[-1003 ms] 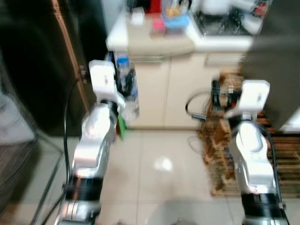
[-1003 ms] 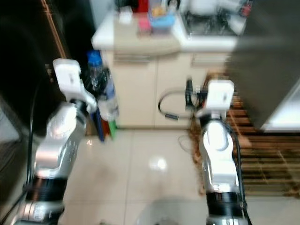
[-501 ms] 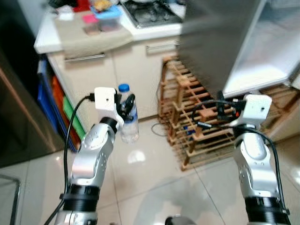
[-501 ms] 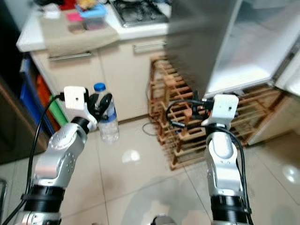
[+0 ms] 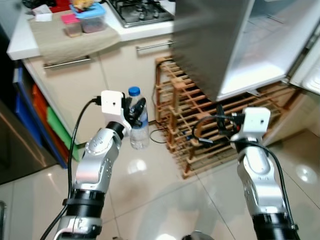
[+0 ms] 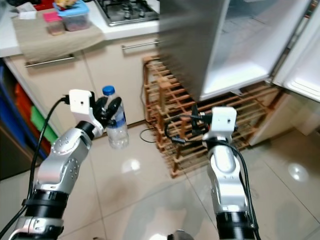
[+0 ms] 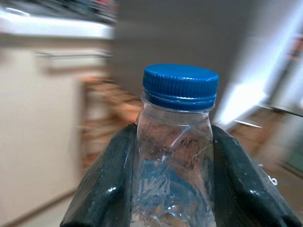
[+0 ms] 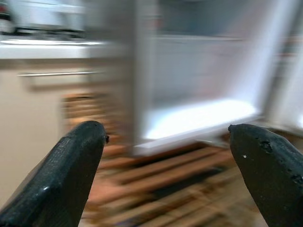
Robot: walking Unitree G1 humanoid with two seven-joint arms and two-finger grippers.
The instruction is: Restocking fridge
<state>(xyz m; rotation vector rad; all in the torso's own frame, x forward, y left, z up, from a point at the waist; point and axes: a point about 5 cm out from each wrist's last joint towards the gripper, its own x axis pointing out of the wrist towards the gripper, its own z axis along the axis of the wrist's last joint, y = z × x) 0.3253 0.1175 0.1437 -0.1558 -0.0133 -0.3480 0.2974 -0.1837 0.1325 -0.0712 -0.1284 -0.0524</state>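
A water bottle [image 5: 138,122] with a blue cap rides upright in the robot's left hand [image 5: 134,111], both black fingers [image 7: 106,189] pressed against its clear sides just below the neck, as the machine faces an open fridge [image 5: 250,45] in a home kitchen. The bottle hangs above the tiled floor [image 5: 165,185], well short of the fridge and nearer the cream cabinet [image 5: 85,85] under the counter [image 5: 30,40]. The right hand [image 6: 194,123] is spread wide and holds nothing, pointed at the fridge's pale, lit interior.

Between bottle and fridge stands a wooden rack [image 5: 195,125], with a loose cable [image 5: 155,135] lying on the floor by its foot. Those look like the main hazards: a step straight toward the fridge could bring a foot or an arm against the rack or onto the cable. The grip sits high on a smooth, tapering plastic neck, so a jolt while walking might let the bottle slide down or tilt between the fingers. The fridge opening is raised relative to the bottle, and lifting too close to the cavity's lower edge could knock the bottle's base against it. The wrist views are blurred, which would make judging clearances harder.
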